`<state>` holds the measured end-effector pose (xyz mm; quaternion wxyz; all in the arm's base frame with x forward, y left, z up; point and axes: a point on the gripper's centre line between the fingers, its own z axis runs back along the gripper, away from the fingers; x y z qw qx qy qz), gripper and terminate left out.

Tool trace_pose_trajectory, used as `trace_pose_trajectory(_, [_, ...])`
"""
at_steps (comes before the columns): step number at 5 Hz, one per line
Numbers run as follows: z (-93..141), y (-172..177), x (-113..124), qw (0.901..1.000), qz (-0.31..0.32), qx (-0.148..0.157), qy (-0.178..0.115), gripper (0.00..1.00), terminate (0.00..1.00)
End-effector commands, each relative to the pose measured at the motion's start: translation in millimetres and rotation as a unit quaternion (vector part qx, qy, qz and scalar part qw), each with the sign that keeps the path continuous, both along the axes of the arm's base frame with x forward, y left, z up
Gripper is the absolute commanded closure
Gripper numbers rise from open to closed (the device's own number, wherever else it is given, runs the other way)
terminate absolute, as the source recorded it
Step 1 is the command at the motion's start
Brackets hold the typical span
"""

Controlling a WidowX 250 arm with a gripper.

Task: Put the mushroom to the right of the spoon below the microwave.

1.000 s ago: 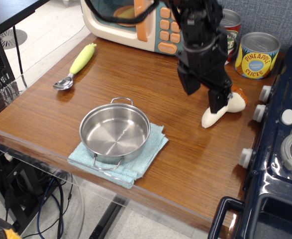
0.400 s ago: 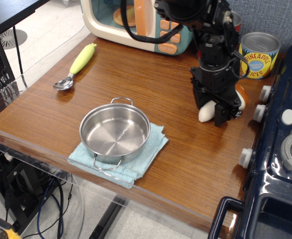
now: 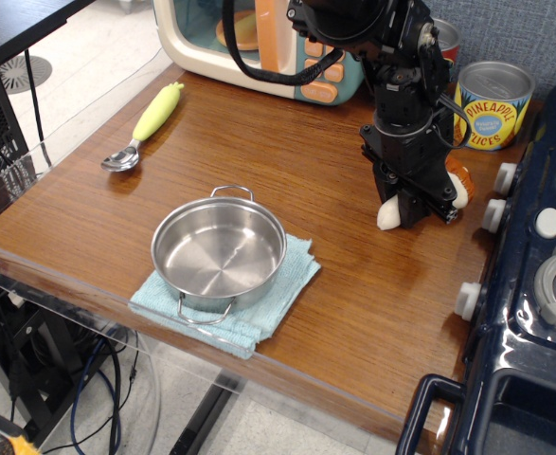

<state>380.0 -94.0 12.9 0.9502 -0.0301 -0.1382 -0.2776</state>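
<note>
Yellow-green spoon (image 3: 151,123), cream-and-orange mushroom (image 3: 391,212), teal-fronted cream microwave (image 3: 202,43).

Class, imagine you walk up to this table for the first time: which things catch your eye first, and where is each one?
The black gripper stands out first, lowered over the mushroom at the table's right side, near the pineapple can. Next comes the shiny steel pot on a light blue cloth near the front edge. The spoon lies at the back left, beside the microwave.
</note>
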Motion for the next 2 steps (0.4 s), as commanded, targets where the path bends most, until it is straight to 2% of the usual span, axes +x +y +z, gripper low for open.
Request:
trace_pose_trajectory(1, [66,38,-2,0.9972,0.037,-0.012,-0.064,1.0,0.0])
trace_pose_trajectory(2, [90,70,-3,0.9944,0.067,0.0,-0.082,1.0,0.0])
